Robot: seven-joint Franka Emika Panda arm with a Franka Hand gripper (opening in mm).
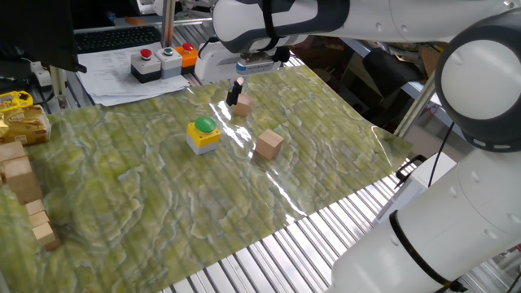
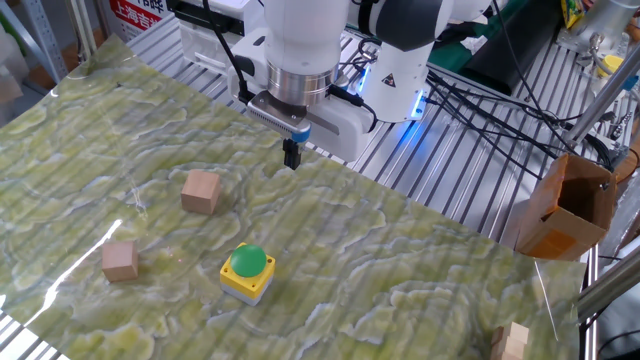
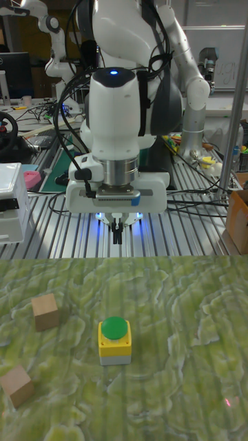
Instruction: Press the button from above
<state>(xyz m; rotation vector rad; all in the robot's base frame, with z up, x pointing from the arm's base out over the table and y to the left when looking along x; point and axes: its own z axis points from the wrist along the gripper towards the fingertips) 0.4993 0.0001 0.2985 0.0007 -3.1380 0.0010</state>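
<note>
Bright even indoor light, white glare streaks on the glossy green mat (image 1: 244,142), sharp focus
</note>
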